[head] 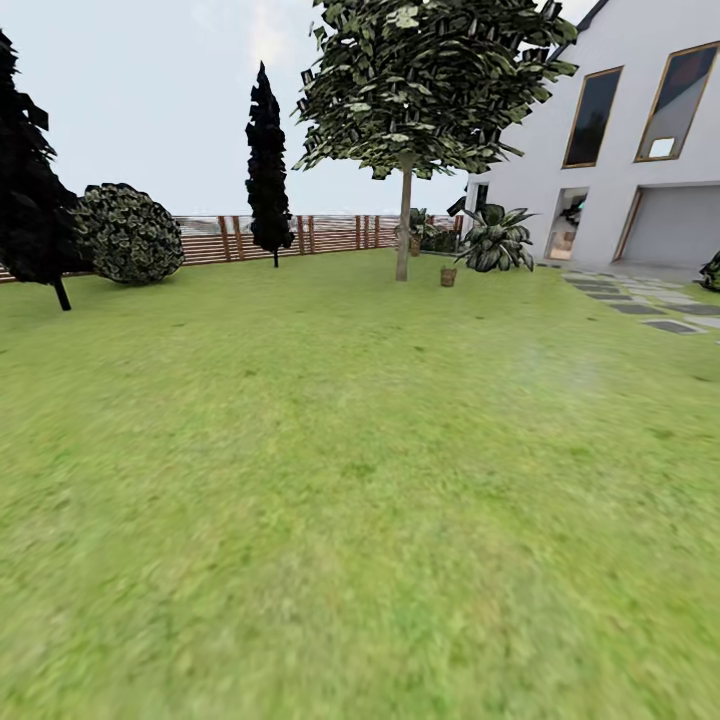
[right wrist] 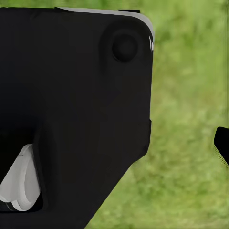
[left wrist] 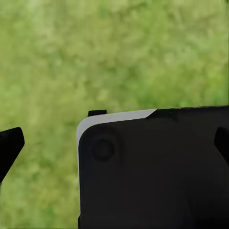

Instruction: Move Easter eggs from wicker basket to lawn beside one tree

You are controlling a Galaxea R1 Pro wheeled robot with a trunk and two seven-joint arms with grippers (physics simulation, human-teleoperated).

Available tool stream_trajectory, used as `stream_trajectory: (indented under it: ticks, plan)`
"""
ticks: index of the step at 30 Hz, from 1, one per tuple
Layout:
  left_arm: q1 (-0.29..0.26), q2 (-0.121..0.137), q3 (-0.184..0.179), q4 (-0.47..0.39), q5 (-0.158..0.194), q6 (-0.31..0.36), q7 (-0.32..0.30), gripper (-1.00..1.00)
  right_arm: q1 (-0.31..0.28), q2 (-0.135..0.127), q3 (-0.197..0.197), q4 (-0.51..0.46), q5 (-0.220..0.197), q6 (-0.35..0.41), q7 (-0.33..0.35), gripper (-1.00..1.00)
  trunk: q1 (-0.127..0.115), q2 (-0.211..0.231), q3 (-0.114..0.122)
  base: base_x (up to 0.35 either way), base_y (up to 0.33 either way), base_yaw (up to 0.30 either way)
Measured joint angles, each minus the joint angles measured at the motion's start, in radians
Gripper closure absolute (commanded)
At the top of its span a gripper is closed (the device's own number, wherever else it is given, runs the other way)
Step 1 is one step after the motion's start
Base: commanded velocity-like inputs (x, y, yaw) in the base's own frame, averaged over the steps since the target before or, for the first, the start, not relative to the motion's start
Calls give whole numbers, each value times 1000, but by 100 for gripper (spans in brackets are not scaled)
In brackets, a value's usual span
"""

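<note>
The lawn [head: 340, 480] spreads wide and green ahead of me. A tall tree [head: 404, 215] with a thin grey-brown trunk and a broad leafy canopy stands at the far side. A small brown container [head: 448, 276] sits on the grass just right of its trunk; it is too far off to tell whether it is the wicker basket. The Easter eggs are out of view. My left gripper [left wrist: 114, 143] is open over the grass, its fingertips [left wrist: 10, 143] far apart at the picture's edges. My right gripper [right wrist: 114, 148] also looks open, with one fingertip [right wrist: 222, 145] at the edge.
A dark cypress [head: 268, 170] and a brown slatted fence [head: 320, 235] line the back. A round shrub [head: 128, 233] and another cypress [head: 30, 190] stand at the left. The white house [head: 620, 150], a broad-leaved plant [head: 495, 240] and grey stepping stones [head: 650, 305] are at the right.
</note>
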Motion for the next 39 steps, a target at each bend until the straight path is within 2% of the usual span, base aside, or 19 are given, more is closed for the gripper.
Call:
stream_trajectory:
  ticks: [20,39]
  plan:
    - [0,0,0,0,0,-1,0,-100,0,8,0,-4,-4,0,0,-100,0,0,0,331,0,-5]
    - [0,0,0,0,-1,-5,0,-100,0,9,-4,-7,-5,-2,0,-100,0,0,0,334,0,-241]
